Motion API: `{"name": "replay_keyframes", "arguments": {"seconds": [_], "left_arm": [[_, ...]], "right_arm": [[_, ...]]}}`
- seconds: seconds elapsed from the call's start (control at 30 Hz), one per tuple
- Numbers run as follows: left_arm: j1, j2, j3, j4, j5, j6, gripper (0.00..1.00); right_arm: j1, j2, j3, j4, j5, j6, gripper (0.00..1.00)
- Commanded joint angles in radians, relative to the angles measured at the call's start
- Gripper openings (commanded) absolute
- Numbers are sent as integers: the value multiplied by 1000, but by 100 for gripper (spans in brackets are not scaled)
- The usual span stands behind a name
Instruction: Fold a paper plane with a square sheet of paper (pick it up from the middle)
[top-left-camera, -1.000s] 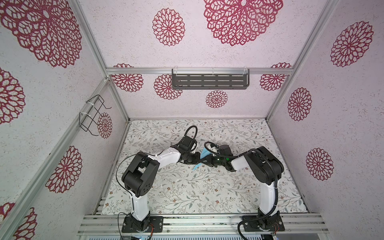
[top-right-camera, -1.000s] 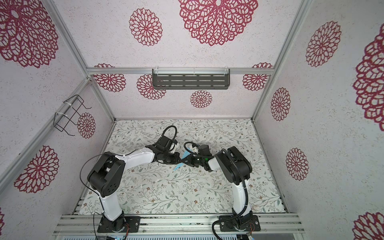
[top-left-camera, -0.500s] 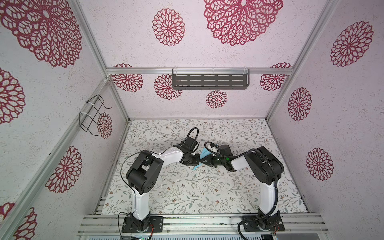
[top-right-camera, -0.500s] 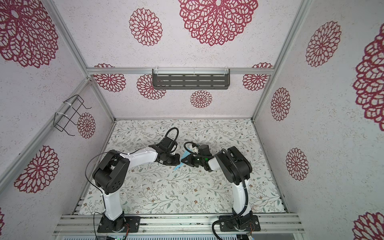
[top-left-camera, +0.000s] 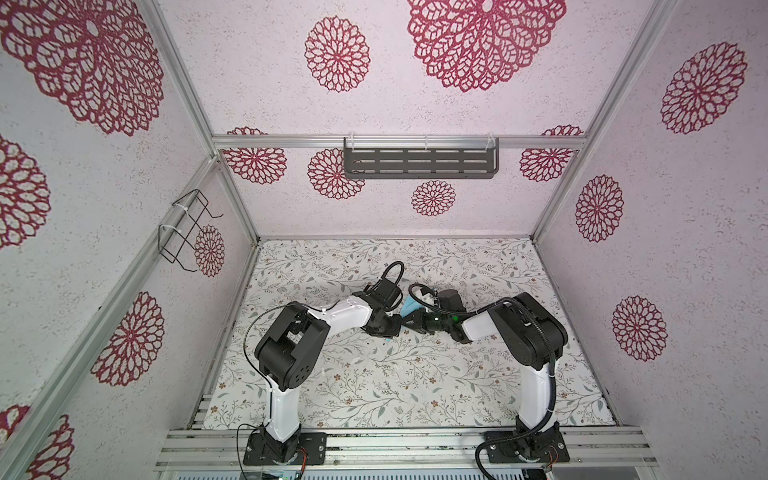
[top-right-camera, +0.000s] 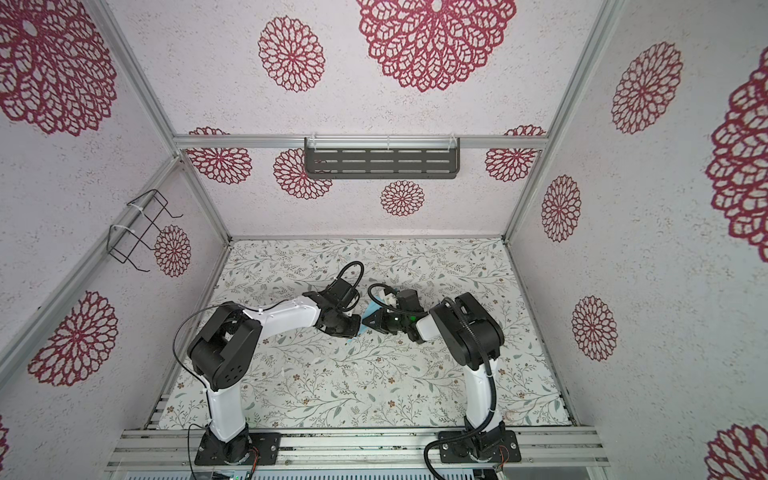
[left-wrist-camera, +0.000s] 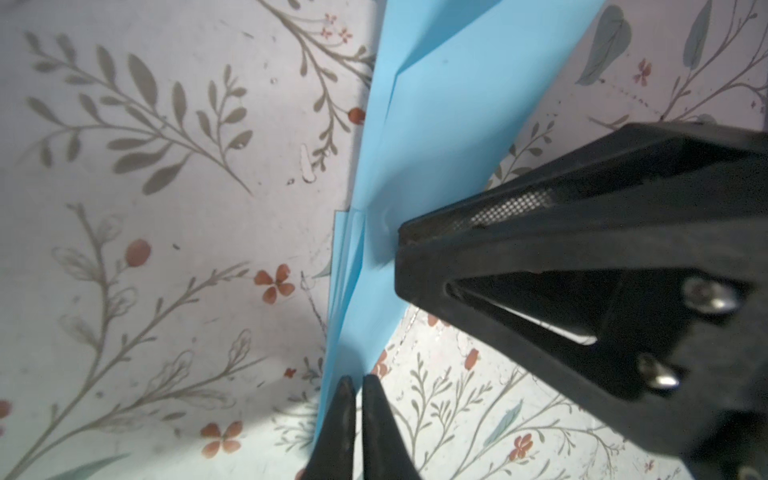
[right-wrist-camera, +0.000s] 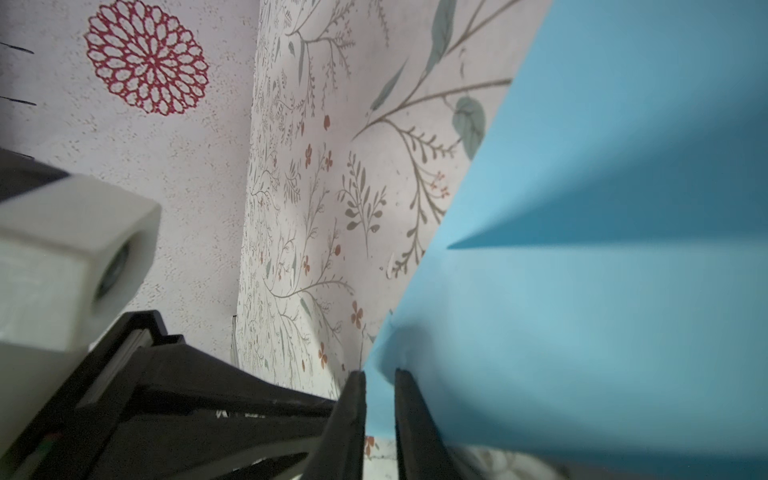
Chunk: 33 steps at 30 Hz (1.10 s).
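while pinching the paper plane (right-wrist-camera: 582, 311) between two narrowly parted black fingers (right-wrist-camera: 353, 419), sets the right gripper (right-wrist-camera: 379, 388) almost tip to tip with the left gripper (left-wrist-camera: 358, 399), over the middle of the floral table cover (top-left-camera: 374, 386) in both top views. in the left wrist view, bites the light-blue paper partway along one long edge, with a small wrinkle right at the clamp. holds it tilted, layered folds fanning slightly along the opposite edge, widening away from the left fingertips (left-wrist-camera: 345, 415) and narrowing toward them. shows the left jaws almost fully together, only a sliver between, set right at that narrow end; cannot tell whether pinching the paper or merely lying against it, with blue running on behind one finger. in a top view, leaves just a blue patch of the paper plane (top-left-camera: 411, 308) visible beyond the two wrists, the rest hidden
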<state>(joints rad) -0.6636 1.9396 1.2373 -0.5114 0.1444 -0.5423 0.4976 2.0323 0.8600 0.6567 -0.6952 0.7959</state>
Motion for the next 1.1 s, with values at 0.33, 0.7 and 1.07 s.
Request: {"name": "replay_keyframes", "arguments": {"seconds": [0.33,0.7,1.07], "left_arm": [[-27,53,4,-38,-49,-10,10],[-32,-23,-47,-72,-95,-39,10],[-37,-90,-63,-137,-128,-30,8]], "right_arm": [[-7,45,-28,-100,92,11,20],[-10,45,-26,-114,103,12,20],[-9,48,-22,-114,105,22,20]]}}
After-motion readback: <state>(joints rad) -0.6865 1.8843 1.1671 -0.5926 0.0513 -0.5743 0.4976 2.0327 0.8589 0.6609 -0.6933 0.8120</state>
